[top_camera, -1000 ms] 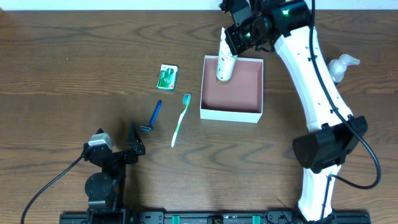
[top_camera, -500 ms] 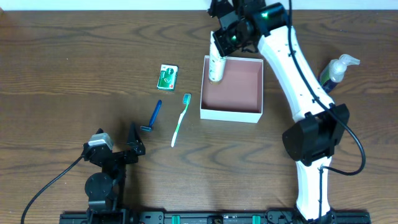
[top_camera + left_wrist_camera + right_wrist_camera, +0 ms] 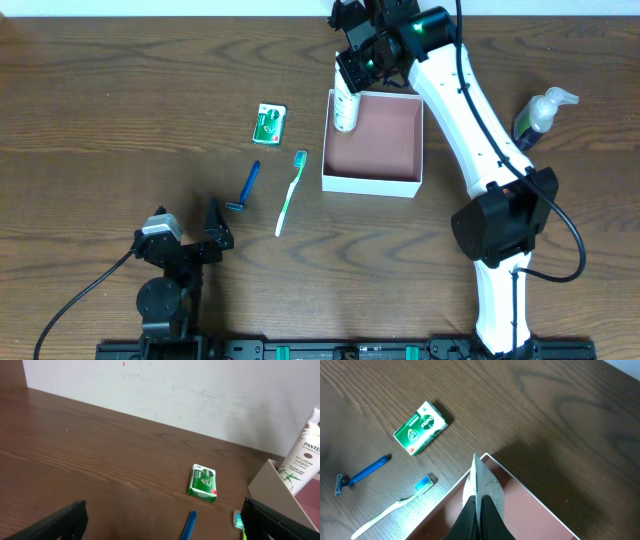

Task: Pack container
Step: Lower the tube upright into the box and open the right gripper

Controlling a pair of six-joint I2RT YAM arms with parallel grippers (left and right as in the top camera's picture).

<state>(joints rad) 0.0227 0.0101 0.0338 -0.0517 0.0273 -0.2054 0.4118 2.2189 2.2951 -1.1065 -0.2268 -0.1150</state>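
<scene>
Wood bench (image 3: 120,100). The container (image 3: 370,184) sits right below my right hand (image 3: 360,62), which is clamped tight on the crimped end of a white tube (image 3: 346,108). The tube's cap end is down in the container's corner. My left hand (image 3: 188,235) gapes wide and holds nothing. Ahead of it lie a toothbrush (image 3: 289,195), a razor (image 3: 247,187) and a green packet (image 3: 268,123).

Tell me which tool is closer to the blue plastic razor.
Left. The open left tool sits just short of the blue plastic razor; the right tool is much farther, gripping a white tube at the white square box's far corner.
</scene>
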